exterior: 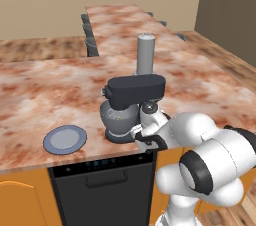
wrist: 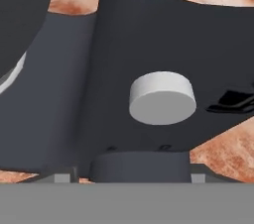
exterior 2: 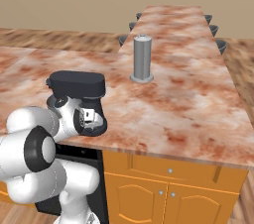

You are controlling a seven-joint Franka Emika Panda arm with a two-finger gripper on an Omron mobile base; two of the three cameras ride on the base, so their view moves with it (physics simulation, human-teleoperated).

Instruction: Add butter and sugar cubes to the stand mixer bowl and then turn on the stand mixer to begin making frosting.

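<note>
Low in the middle of the left base picture, the claw [exterior: 143,131], whose jaws I cannot tell open or closed, sits against the mixer [exterior: 131,101] beside the bowl [exterior: 118,116], so keep it centred on the pale round knob [wrist: 162,98] (mid-frame in the hand picture) before closing and turning.

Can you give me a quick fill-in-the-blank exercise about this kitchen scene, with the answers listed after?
1. In the hand view, the round pale grey ____ sits on the stand mixer's dark column.
2. The flat blue-grey plate lies on the ____ beside the mixer.
3. The stand mixer bowl sits under the mixer's black ____.
4. Behind the mixer stands a tall grey ____.

Answers: knob; counter; head; cylinder
</note>
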